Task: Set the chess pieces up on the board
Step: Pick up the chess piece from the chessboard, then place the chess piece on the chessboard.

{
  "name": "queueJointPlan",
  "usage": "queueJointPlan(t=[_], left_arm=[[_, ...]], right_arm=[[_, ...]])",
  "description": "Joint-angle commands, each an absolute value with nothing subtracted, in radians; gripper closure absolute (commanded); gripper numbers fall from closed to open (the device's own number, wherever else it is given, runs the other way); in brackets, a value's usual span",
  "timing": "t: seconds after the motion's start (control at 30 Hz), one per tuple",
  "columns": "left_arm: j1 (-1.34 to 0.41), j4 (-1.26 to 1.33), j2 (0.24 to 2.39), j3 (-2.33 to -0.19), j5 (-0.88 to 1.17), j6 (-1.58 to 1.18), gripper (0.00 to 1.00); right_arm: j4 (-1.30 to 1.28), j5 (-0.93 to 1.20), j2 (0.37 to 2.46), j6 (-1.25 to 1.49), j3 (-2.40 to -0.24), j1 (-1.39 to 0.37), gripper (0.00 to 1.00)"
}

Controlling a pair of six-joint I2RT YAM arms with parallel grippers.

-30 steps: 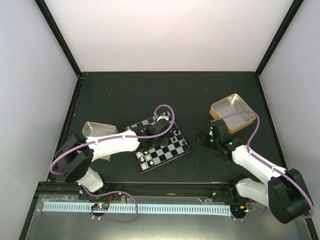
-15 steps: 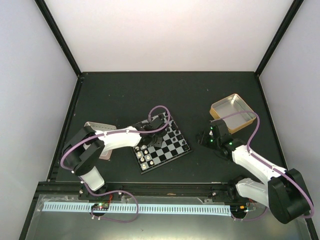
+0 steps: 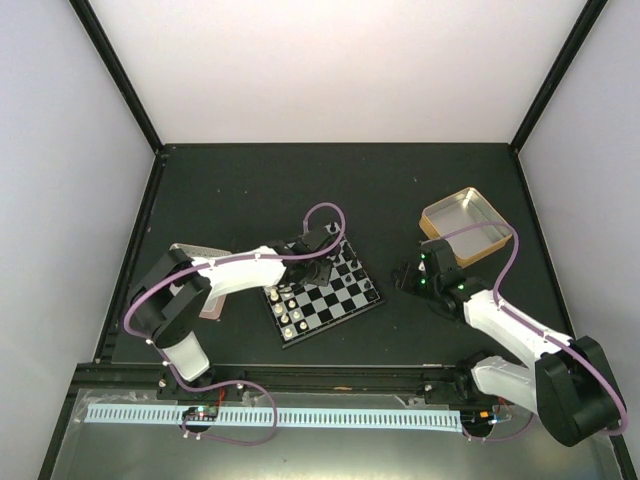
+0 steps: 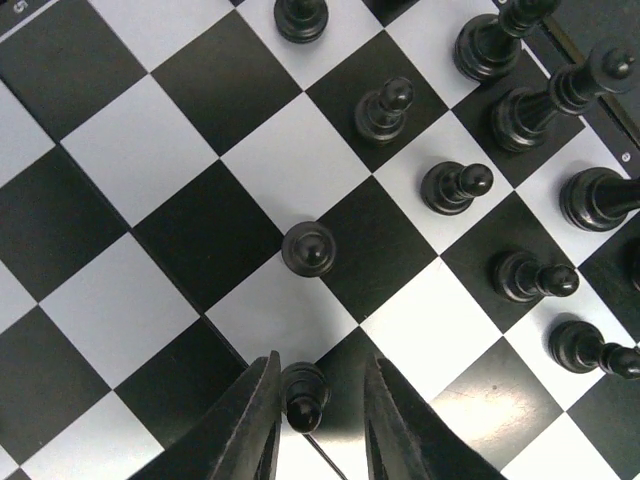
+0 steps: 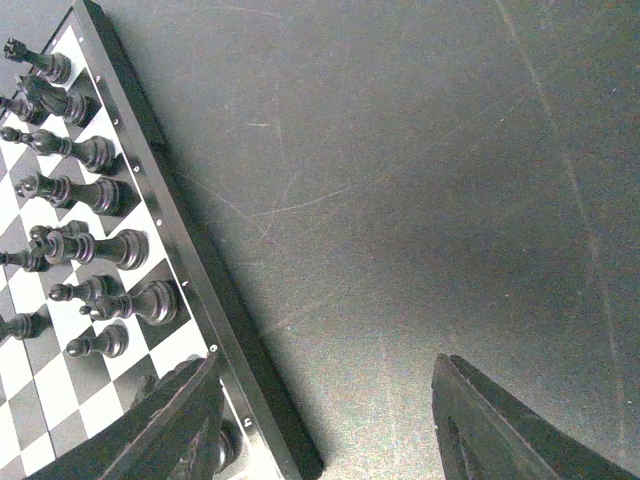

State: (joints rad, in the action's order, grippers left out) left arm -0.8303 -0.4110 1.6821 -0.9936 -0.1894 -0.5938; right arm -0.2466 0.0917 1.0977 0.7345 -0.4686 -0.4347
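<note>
Over the board (image 3: 335, 300), left hand (image 4: 322, 360) straddles a black pawn (image 4: 303, 395) — cannot tell if clamped; right hand (image 5: 325, 365) gapes above the tabletop (image 5: 400, 200).

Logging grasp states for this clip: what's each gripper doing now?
Left gripper: jaws closely flank a black pawn; grip cannot be told.
Right gripper: open, holding nothing.
</note>
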Motion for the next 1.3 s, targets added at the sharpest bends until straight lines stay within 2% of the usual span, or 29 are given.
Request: queueJointPlan(t=[0.0,0.2,0.37,0.5,1.0,1.27], left_arm=[[-0.822,-0.415,1.709,-1.04,-0.198,-0.567,0.78],[-0.822,-0.452,1.734,-1.054,-0.227,-0.571,0.8],[-0.823,-0.447,1.729,-1.051,-0.219,-0.571,0.9],[-0.827,-0.443,1.7,-1.049,-0.206,-0.562,0.94],[-1.037,-0.445,1.699,-1.091,-0.206,-0.625,0.93],[-1.052,-0.437,1.804,-1.19,-0.199,-0.588,0.93]], right_arm=[[-0.22,0.104,1.106,0.722,-0.459,-0.426,0.42],[-0.219,0.105,1.108,0.72,-0.46,-0.426,0.43],[-0.218,0.106,1.109,0.721,-0.46,-0.426,0.43],[-0.219,0.104,1.107,0.722,-0.46,-0.426,0.43],[-0.214,0.086,1.111,0.736,-0.462,-0.426,0.43],[-0.212,0.089,1.118,0.734,-0.459,-0.426,0.43]])
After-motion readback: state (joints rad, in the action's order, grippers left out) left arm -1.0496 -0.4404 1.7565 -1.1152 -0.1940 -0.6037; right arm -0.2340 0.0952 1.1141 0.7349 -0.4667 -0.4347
